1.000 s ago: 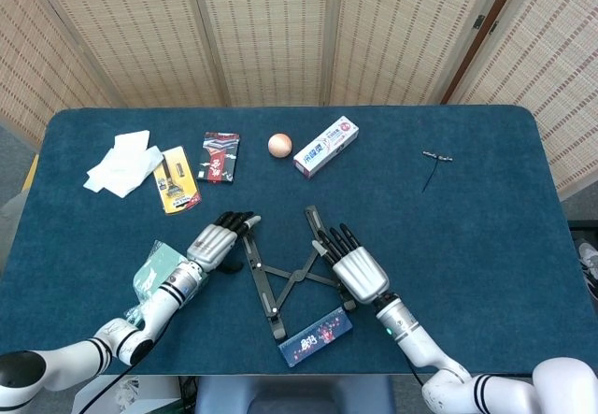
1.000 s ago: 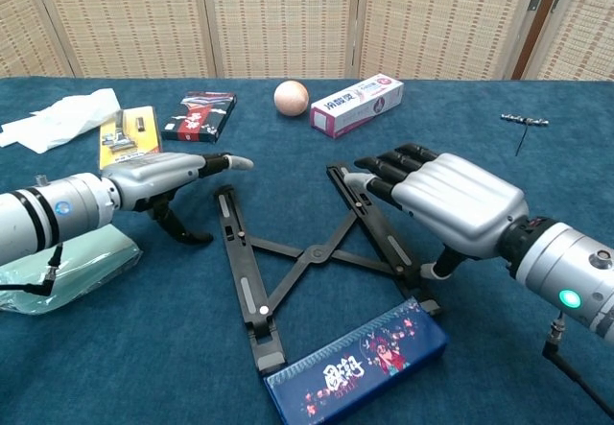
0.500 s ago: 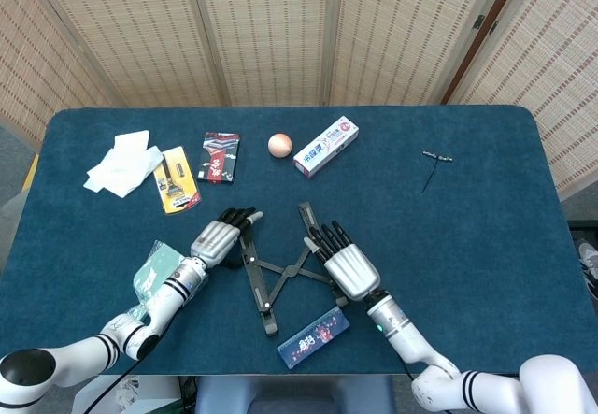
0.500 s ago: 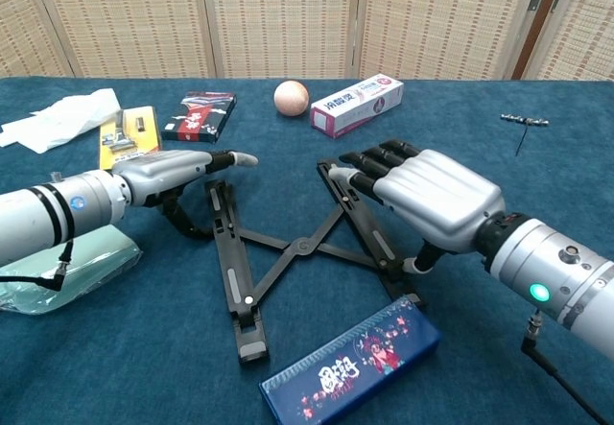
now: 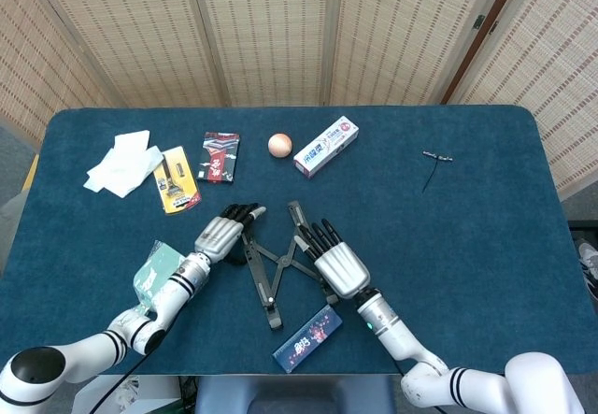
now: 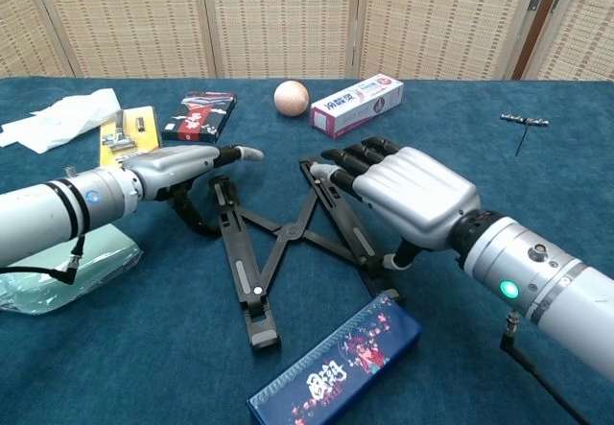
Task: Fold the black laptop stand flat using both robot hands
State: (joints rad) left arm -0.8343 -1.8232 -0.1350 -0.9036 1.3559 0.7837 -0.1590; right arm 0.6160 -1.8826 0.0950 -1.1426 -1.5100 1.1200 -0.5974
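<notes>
At the near middle of the blue table (image 5: pixel 486 246), item one: black laptop stand (image 6: pixel 278 243), lying between the two hands, its two long rails joined by crossed scissor links. The rails stood close but not yet parallel, so the stand was judged only partly folded.

Item two: left hand (image 6: pixel 177 168), placed against the outer side of the left rail, fingers stretched out nearly straight and held together, thumb down by the rail. It held nothing; whether the palm actually pressed the rail could not be told.

Item three: right hand (image 6: pixel 403 190), placed at the outer side of the right rail with a fingertip over its upper end, fingers extended and slightly apart, thumb tucked beneath. It left most of the rail uncovered, without a visible grasp; contact under the palm was hidden.

Handling note, as judgement: the step in hand was to press the two rails together. It would go best with both hands pushing inward evenly and low to the cloth, flat palms along the rails, so the links close without the stand skidding or lifting.

Hazard: blue patterned box (image 6: pixel 336 372), just beside the stand's near feet, could be nudged.

Also present, well apart at the far side: wooden ball (image 5: pixel 279 144), toothpaste box (image 5: pixel 327 148).
</notes>
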